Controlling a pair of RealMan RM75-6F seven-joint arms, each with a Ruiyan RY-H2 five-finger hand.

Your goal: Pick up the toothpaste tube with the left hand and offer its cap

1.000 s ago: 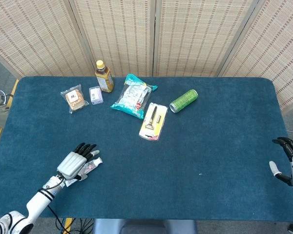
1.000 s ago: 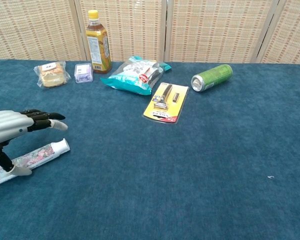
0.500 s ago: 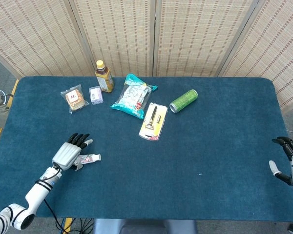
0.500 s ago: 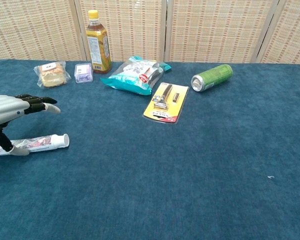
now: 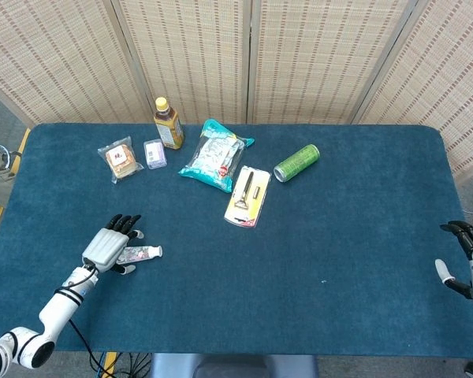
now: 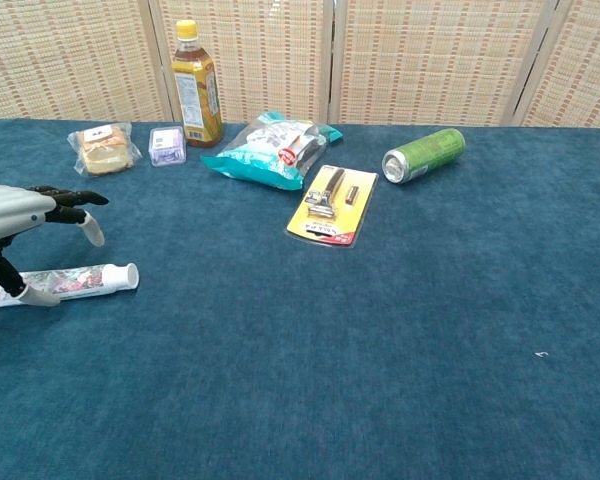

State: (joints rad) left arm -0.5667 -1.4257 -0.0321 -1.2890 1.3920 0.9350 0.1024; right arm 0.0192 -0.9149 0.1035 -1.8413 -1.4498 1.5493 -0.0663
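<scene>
Chest view: left robot hand (image 6: 20,215) spread over toothpaste tube (image 6: 75,282) near table's (image 6: 400,380) left edge.

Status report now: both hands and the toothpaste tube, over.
Left hand open over the toothpaste tube, which lies flat, cap pointing right. Right hand open, idle. Nothing in the way.

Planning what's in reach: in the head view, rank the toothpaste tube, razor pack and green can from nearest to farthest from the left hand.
From the left hand:
1. Toothpaste tube, under its fingers.
2. Razor pack, mid-table.
3. Green can, farther back and right.
</scene>
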